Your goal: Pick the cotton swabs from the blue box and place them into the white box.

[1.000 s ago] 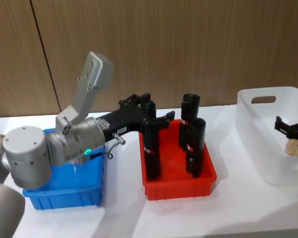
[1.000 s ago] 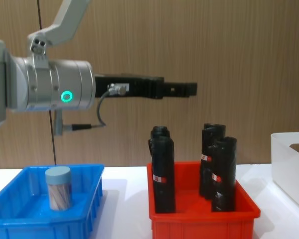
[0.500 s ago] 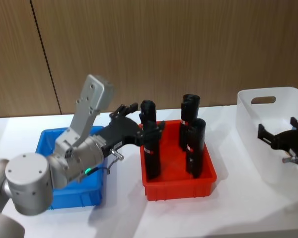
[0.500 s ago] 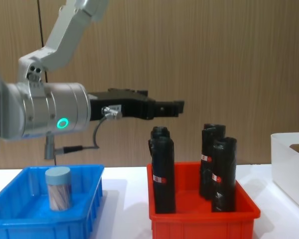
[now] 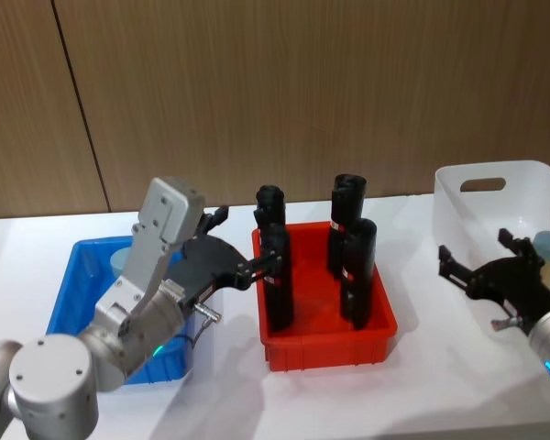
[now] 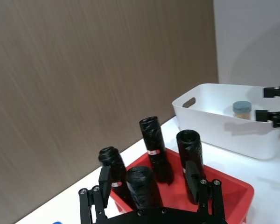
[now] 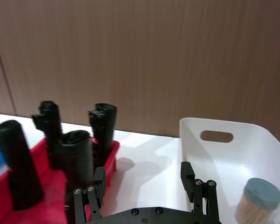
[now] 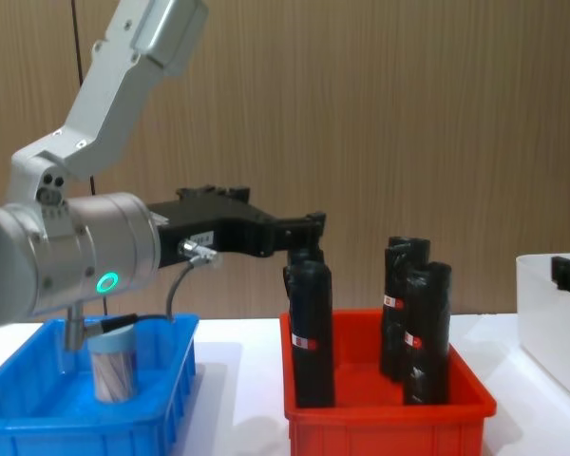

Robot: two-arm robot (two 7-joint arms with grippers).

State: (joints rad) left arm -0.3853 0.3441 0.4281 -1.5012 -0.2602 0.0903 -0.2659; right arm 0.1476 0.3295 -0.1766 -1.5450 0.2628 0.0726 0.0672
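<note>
Left gripper (image 8: 309, 228) hangs wide open and empty; below and behind it, one jar of cotton swabs (image 8: 111, 361) stands in the blue box (image 8: 171, 404). Likely light, rigid, smooth-sided: grasp the clear body under the lid (image 8: 110, 334). Farther off, right gripper (image 5: 481, 261), open and empty, faces the gap between the red bin and the white box (image 5: 527, 183), a second jar (image 7: 257, 199) inside, just beyond that gripper.

Head looks down, chest level (both see blue box (image 5: 73, 302), red bin (image 5: 330, 346)).

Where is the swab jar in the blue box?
Chest view: the cotton swab jar stands upright in the blue box on the robot's left, with the red bin as the box's neighbour.
</note>
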